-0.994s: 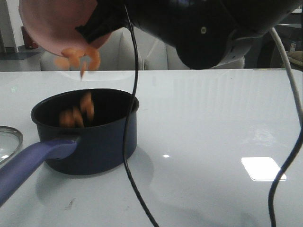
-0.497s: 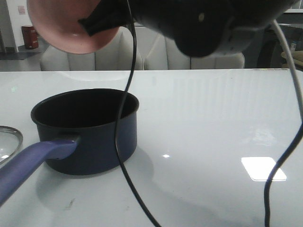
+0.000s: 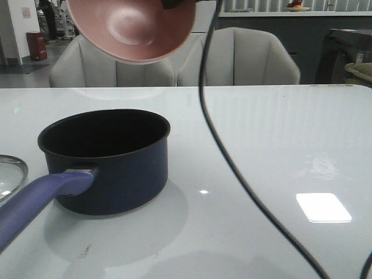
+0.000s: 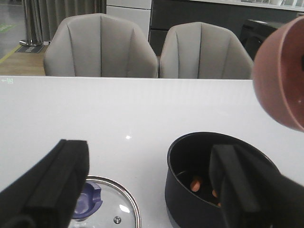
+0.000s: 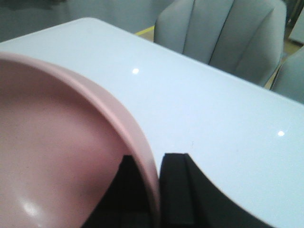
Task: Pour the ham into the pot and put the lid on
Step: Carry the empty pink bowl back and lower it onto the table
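Note:
The dark navy pot (image 3: 104, 160) with its purple-blue handle (image 3: 35, 200) stands at the table's left front. In the left wrist view a few orange-pink ham (image 4: 195, 183) pieces lie inside the pot (image 4: 190, 199). The glass lid (image 4: 114, 209) with its blue knob (image 4: 88, 202) lies flat on the table left of the pot; only its rim (image 3: 14, 171) shows in the front view. My right gripper (image 5: 153, 187) is shut on the rim of the empty pink bowl (image 5: 57, 142) (image 3: 131, 29), held tilted high above the pot. My left gripper (image 4: 149, 190) is open and empty, above lid and pot.
A black cable (image 3: 232, 151) hangs from the right arm down across the table's middle. Two grey chairs (image 3: 232, 58) stand behind the far table edge. The white tabletop (image 3: 279, 145) stretches right of the pot.
Ham fell from the tilted bowl into the pot. The right arm then turned the emptied bowl back, carrying it a little to the right.

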Robot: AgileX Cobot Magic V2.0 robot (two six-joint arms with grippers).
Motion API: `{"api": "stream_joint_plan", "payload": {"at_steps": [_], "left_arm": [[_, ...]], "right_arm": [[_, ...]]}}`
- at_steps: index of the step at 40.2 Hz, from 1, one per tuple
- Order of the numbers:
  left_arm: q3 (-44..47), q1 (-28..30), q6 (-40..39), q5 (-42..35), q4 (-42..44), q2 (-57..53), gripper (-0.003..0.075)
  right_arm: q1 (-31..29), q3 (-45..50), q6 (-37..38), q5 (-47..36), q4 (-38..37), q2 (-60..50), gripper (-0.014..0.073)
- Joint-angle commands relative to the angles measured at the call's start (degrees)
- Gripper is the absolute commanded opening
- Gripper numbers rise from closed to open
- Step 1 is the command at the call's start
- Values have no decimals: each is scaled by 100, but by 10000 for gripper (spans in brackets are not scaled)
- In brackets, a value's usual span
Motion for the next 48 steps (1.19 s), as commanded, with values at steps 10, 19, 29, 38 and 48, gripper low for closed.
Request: {"api": "stream_joint_plan", "payload": {"at_steps": [10,19,29,38,48], "left_arm": [[-170,-46,-11,-458,-63,33,574],[-170,-46,-11,-458,-63,33,574],[-170,-46,-11,-458,-63,33,574],[-170,-46,-11,-458,-63,33,574],[-170,-46,-11,-458,-63,33,574]], "right_arm": [[-1500,-194,161,2013,52,-548,139],[-2426,-194,1494,2831,-1125,-507,139],[-2904,-201,3530,3761,-2760,-169,139],[-2967,-201,3637,4070,-2875,298,139],[-2967,-201,3636,4052,-3280,686,150]]}}
